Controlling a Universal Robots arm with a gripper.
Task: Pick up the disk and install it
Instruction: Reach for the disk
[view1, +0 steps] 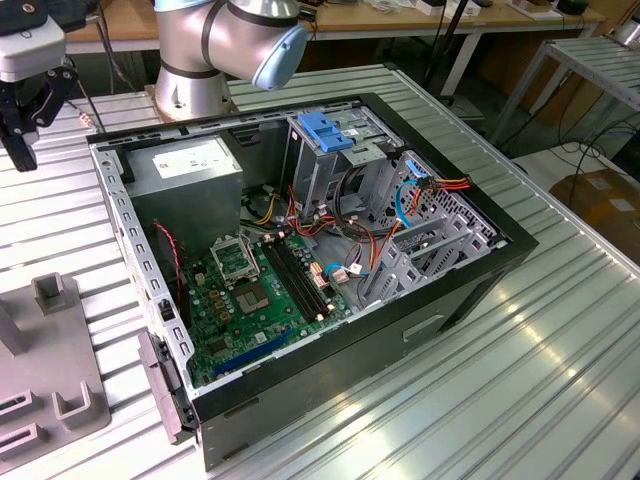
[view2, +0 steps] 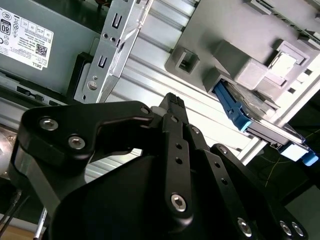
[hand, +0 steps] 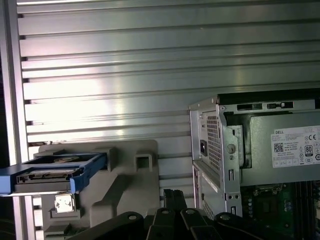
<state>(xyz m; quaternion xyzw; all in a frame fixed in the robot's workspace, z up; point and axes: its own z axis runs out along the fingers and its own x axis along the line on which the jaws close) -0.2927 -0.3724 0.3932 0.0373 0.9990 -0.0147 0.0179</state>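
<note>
The disk (hand: 50, 172) is a flat drive with blue side rails. It rests in a slot of a grey holder block (hand: 125, 185), with one end sticking out past the block. In the second wrist view the disk (view2: 239, 112) lies beyond my fingertips, with bare ribbed table between us. My gripper (view2: 170, 100) is shut, its black fingers pressed together and nothing between them. In the exterior view my gripper (view1: 22, 150) hangs above the table at the exterior view's left, outside the open computer case (view1: 400, 330).
Inside the case are a grey power-supply box (view1: 190, 170) with a white sticker, a green motherboard (view1: 260, 290), a metal drive cage with a blue top (view1: 330, 135) and loose cables (view1: 350, 225). The grey holder block (view1: 50, 380) stands beside the case's corner on the ribbed metal table (view1: 560, 380).
</note>
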